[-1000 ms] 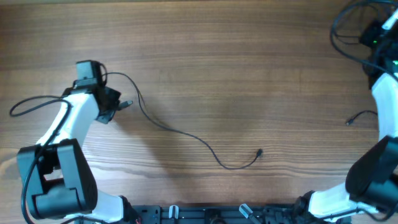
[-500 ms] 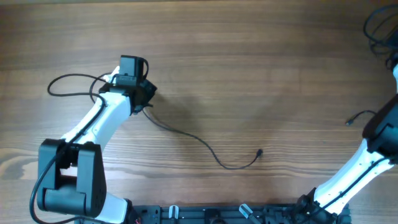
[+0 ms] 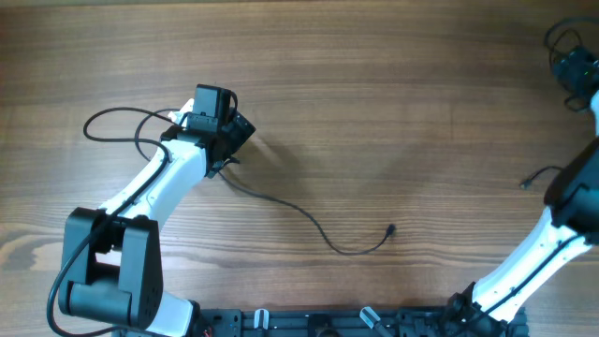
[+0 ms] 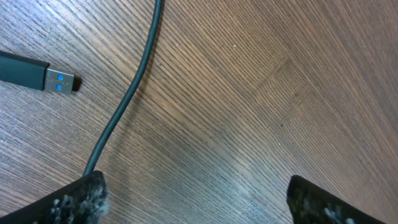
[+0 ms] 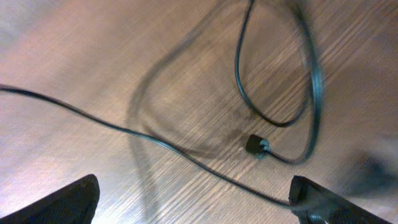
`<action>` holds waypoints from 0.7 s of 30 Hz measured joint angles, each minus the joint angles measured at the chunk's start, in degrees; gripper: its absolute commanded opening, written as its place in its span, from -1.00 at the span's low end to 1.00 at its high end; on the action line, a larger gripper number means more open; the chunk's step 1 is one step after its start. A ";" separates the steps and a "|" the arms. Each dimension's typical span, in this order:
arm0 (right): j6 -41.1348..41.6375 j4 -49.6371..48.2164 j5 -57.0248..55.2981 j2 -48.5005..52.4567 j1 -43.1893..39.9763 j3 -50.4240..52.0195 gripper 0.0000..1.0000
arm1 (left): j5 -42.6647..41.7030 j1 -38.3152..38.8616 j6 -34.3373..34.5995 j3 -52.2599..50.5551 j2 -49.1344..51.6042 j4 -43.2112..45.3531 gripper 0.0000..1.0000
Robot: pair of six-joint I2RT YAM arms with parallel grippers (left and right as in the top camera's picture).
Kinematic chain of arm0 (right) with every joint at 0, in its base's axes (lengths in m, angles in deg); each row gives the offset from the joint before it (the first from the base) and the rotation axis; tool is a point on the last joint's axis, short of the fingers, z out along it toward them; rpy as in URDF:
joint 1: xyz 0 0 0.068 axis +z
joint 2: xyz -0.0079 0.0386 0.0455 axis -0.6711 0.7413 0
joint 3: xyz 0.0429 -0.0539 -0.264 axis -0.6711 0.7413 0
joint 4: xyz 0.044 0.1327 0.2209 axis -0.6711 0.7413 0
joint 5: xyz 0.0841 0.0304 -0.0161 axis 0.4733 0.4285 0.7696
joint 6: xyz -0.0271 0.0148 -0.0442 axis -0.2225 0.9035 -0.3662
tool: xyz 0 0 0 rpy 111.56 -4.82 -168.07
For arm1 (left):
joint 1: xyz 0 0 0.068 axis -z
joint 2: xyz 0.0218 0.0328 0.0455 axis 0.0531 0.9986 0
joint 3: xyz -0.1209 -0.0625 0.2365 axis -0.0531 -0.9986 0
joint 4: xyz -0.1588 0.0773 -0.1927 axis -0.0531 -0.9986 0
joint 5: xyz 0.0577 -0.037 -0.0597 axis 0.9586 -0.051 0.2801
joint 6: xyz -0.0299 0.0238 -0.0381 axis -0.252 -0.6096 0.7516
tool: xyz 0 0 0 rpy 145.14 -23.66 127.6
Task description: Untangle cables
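Observation:
A thin black cable (image 3: 281, 201) runs from a loop at the left (image 3: 103, 122) past my left gripper (image 3: 234, 142) to a small plug (image 3: 389, 229) mid-table. In the left wrist view that cable (image 4: 127, 99) passes beside the left finger (image 4: 78, 199), and its USB plug (image 4: 59, 81) lies loose on the wood. The left gripper (image 4: 199, 208) is open and holds nothing. My right gripper (image 3: 573, 65) is at the far right corner, open (image 5: 196, 205) above a looped cable (image 5: 273, 118) with a small connector (image 5: 255, 146). One strand reaches its right finger (image 5: 323, 205).
A second cable end (image 3: 529, 183) lies near the right edge, next to the right arm (image 3: 562, 215). The table is brown wood (image 3: 374, 103). The arm bases and a black rail (image 3: 309, 323) line the front edge.
Both grippers have opened. The left arm moved right across the table and let go of the USB plug, which now lies on the wood. The right gripper shifted at the far corner.

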 measured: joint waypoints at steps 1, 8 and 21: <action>0.96 1.53 -0.04 -2.56 0.11 -0.17 0.99 | 0.02 0.00 0.02 0.00 0.00 0.02 0.99; 5.29 13.70 -0.46 -19.65 0.81 -3.19 0.99 | 0.00 0.00 0.00 0.00 0.00 0.11 1.00; 6.43 39.47 2.10 -21.99 14.51 -3.48 0.99 | 0.00 0.00 0.00 0.00 0.00 -2.29 1.00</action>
